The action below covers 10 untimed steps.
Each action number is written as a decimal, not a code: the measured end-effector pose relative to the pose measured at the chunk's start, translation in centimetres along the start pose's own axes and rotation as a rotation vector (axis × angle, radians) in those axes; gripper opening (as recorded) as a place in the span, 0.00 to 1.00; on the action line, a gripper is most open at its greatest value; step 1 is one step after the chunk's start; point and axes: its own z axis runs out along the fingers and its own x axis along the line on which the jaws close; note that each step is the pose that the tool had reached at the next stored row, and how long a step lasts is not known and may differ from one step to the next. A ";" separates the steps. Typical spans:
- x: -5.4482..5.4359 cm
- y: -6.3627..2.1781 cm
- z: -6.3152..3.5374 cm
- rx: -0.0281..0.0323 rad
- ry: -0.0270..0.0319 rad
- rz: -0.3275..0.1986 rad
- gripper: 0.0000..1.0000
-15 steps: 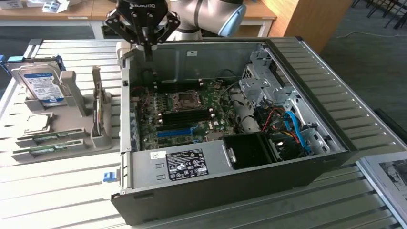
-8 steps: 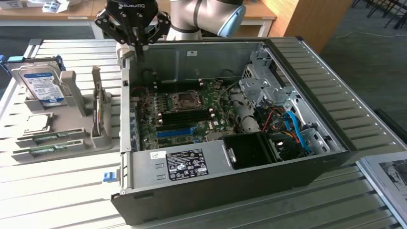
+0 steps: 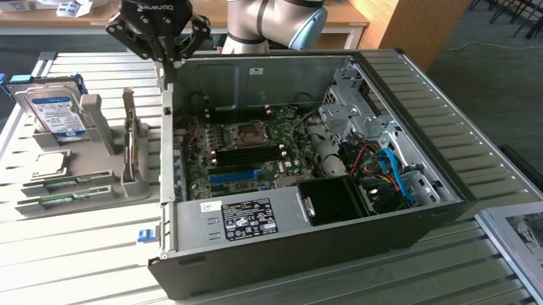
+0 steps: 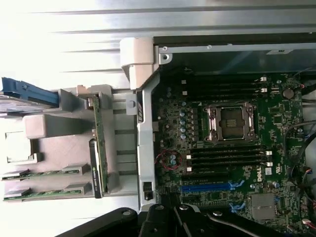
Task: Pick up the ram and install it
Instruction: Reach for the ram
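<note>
Overview from the exterior camera: a black computer case (image 3: pixel 297 254) lies open on a pale slatted desk (image 3: pixel 85 260), with the green motherboard (image 3: pixel 246 152) and its square metal CPU socket (image 3: pixel 248 132) exposed. Blue cables (image 3: pixel 392 166) curl near the drive bay at the exterior view's right. A grey moulded holder (image 3: pixel 140 184) sits just beside the case at the exterior view's left. It carries a silver hard drive (image 3: pixel 55 114) with a blue-white label, a small square CPU chip (image 3: pixel 51 164), and the ram (image 3: pixel 129 152). The ram stands on its long edge in slots of the holder. The gripper (image 3: pixel 172 58) hangs above the case's rear corner, well apart from the ram. Its black fingers are pressed together on nothing.

Wrist camera, looking straight down: a graphics card reads as a long, narrow, thin green strip seen edge-on, with a dark band along part of its length. It sits between the grey walls of the holder (image 4: pixel 54 148). The ram is the two green sticks (image 4: pixel 39 174) in the holder's shallow slots. Across the pale case wall (image 4: pixel 143 123), this view adds board detail:
- rows of long black memory slots (image 4: pixel 222 158) on both sides of the socket (image 4: pixel 231 121);
- a blue expansion slot (image 4: pixel 207 187);
- small round capacitors.

The gripper (image 4: pixel 170 217) appears as dark, glossy metal over the case wall.
</note>
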 end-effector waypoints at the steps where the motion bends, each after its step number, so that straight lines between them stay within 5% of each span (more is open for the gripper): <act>1: 0.3 -0.03 -0.01 0.0000 0.0000 0.000 0.10; 10: 3.4 -0.26 -0.05 0.0000 0.0000 0.000 0.10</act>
